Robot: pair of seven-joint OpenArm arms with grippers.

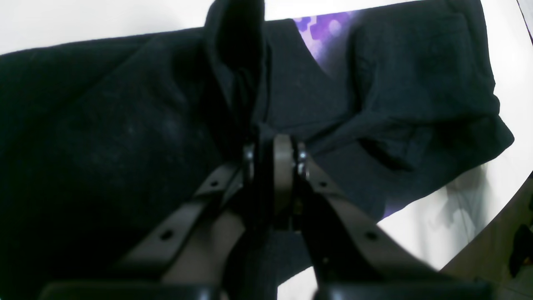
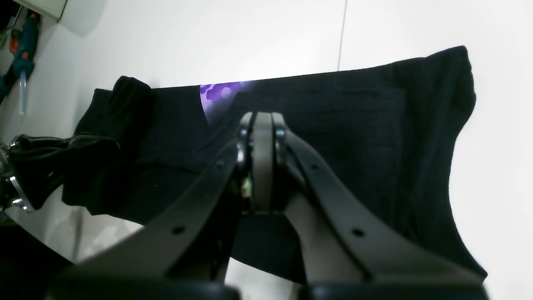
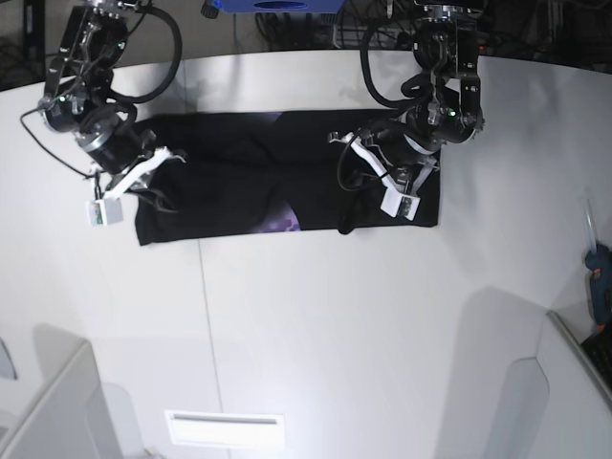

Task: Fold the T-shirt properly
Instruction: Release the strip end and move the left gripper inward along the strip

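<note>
The black T-shirt (image 3: 239, 172) lies spread sideways across the far half of the white table (image 3: 335, 325). A patch of purple print (image 3: 284, 225) shows at its near hem and also at a folded-over edge (image 1: 320, 33). My left gripper (image 1: 272, 143) is shut on a raised fold of the black cloth (image 1: 237, 50); in the base view it (image 3: 342, 143) stands over the shirt's right part. My right gripper (image 2: 262, 125) is shut, pads together with nothing seen between them, well above the T-shirt (image 2: 354, 125) near its left end (image 3: 175, 155).
The table edge (image 1: 499, 216) runs close to the shirt by the left gripper. A blue tool (image 3: 598, 277) sits on the table at the base view's right border. A seam (image 3: 206, 316) crosses the tabletop.
</note>
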